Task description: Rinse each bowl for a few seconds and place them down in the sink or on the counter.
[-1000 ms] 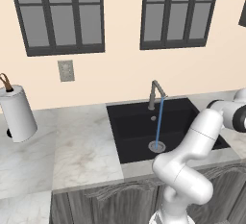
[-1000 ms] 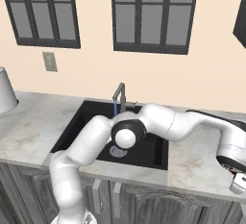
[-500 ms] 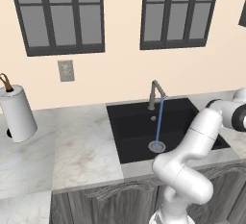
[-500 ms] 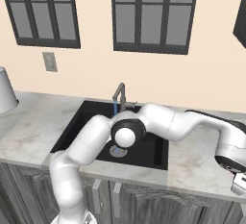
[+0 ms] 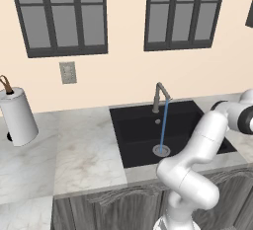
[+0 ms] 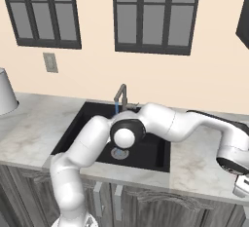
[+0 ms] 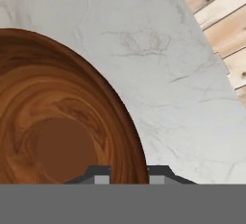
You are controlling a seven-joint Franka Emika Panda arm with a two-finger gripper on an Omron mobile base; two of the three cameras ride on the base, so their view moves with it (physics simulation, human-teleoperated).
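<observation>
Reddish-brown wood grain is showing across the bowl [image 7: 57,122] in the hand view, where it is lying on the pale marble counter [image 7: 158,59] and filling the left half of the frame. Its rim is curving down between the two dark fingertips [image 7: 98,174] at the bottom edge, one tip sitting over the inside of the bowl and the other over the marble just outside it. The gripper [image 7: 128,175] is standing narrow, its jaws straddling the bowl's rim; whether the pads are pressing the rim cannot be told. A strip of light wooden floor planks [image 7: 226,21] is appearing beyond the counter edge at the upper right of this view.

The right base view is showing the arm reaching across the front of the sink [image 6: 78,123] and far out to the right, with the hand [image 6: 241,184] hanging low at the frame's right edge over the counter. The bowl itself is not discernible there.

The left base view is giving the clearest look at the sink [image 5: 143,130]: a thin blue stream of water [image 5: 163,125] is running from the grey gooseneck tap [image 5: 159,95] down to the round silver drain [image 5: 161,150]. A white paper towel roll [image 5: 18,116] is standing upright on the counter well to the left of the sink, and a grey wall outlet [image 5: 67,72] is sitting on the wall above.
</observation>
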